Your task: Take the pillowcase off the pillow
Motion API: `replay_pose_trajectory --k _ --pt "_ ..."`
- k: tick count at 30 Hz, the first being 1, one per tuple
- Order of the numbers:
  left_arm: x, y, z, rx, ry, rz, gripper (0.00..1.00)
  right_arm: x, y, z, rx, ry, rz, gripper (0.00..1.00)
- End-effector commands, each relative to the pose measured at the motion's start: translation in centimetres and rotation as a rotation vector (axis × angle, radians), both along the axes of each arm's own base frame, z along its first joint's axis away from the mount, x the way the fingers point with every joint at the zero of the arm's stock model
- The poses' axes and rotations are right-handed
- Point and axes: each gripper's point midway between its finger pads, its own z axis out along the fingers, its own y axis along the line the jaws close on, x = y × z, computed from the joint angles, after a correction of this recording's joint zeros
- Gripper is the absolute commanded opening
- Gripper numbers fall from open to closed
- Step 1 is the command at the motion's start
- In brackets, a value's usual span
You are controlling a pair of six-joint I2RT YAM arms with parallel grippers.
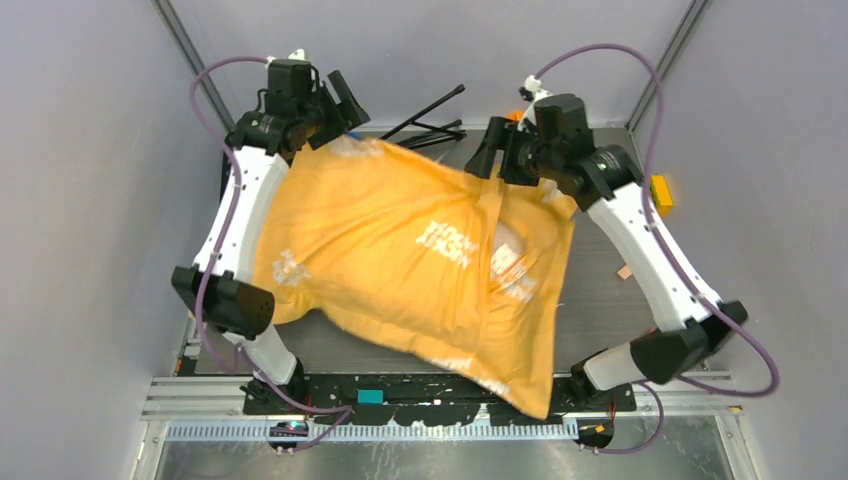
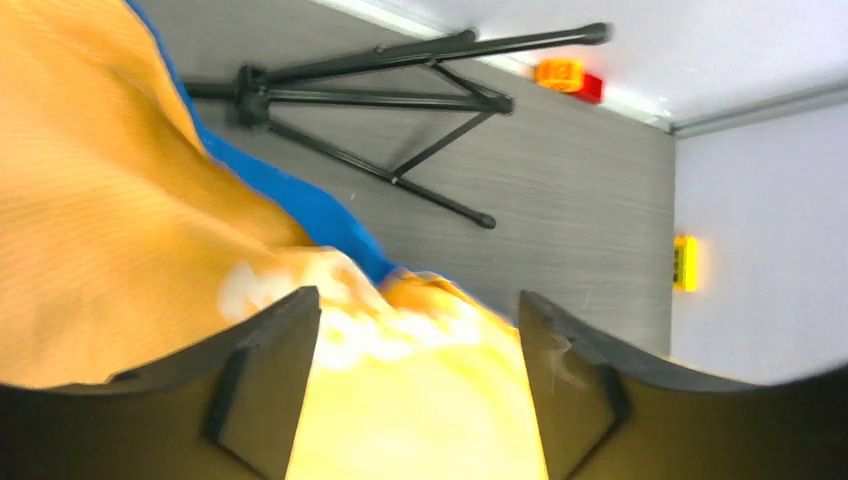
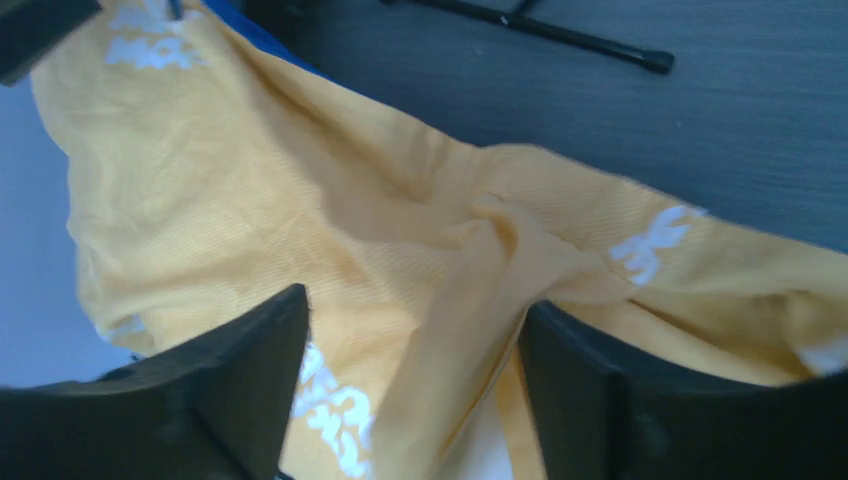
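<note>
the left fingers stood apart, orange fabric bunched loose between them. the right fingers gaped too, over a raised fold. the pillowcase, orange side up, sprawled across the dark surface between both arms, the pillow inside showing only a white patch.

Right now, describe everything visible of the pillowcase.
The pillowcase is floppy orange-yellow cloth with white print patches, its blue face peeking out at the far-left edge. It lies wrinkled and bulging across the table, one near corner hanging over the front edge. Its far edge sits between the open fingers of the left gripper and right gripper.
</note>
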Motion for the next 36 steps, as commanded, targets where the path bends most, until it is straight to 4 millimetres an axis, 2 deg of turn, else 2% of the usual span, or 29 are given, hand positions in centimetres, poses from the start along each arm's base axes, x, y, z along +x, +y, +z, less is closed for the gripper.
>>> replay_pose_trajectory --k 1,3,5,9,12,15,20,25,31,36 --pt "1.3 0.4 -4.4 0.039 0.102 0.021 0.92 0.6 -1.1 -2.4 -0.059 0.077 -0.068 0.90" --pt "0.9 0.9 -4.7 0.063 0.080 0.031 0.99 0.2 -2.2 -3.4 -0.097 0.064 -0.094 0.93" --pt "0.1 1.1 -4.0 0.068 0.035 0.027 1.00 -0.6 -3.6 -3.7 -0.134 0.041 -0.121 0.93" --pt "-2.1 1.6 -4.0 0.161 0.031 0.016 1.00 -2.0 -5.7 -5.7 -0.211 0.062 -0.157 0.93" --pt "-4.4 0.8 -4.3 0.247 0.039 -0.030 1.00 -3.2 -7.0 -6.6 -0.237 0.067 -0.187 0.93" --pt "-6.8 -1.1 -4.5 0.311 0.025 -0.094 1.00 -4.3 -7.9 -7.5 -0.243 0.066 -0.210 0.93" --pt "-10.9 -6.5 -5.1 0.391 -0.008 -0.242 1.00 -6.0 -8.9 -8.5 -0.224 0.061 -0.239 0.93" --pt "-13.8 -11.7 -6.3 0.447 -0.074 -0.373 1.00 -7.4 -9.0 -9.7 -0.186 0.077 -0.236 0.92" --pt "-16.1 -16.1 -8.0 0.557 -0.113 -0.481 1.00 -8.5 -8.7 -11.8 -0.166 0.124 -0.222 0.91" --pt "-16.1 -18.1 -9.7 0.634 -0.101 -0.516 1.00 -9.0 -7.9 -13.0 -0.141 0.165 -0.189 0.90"
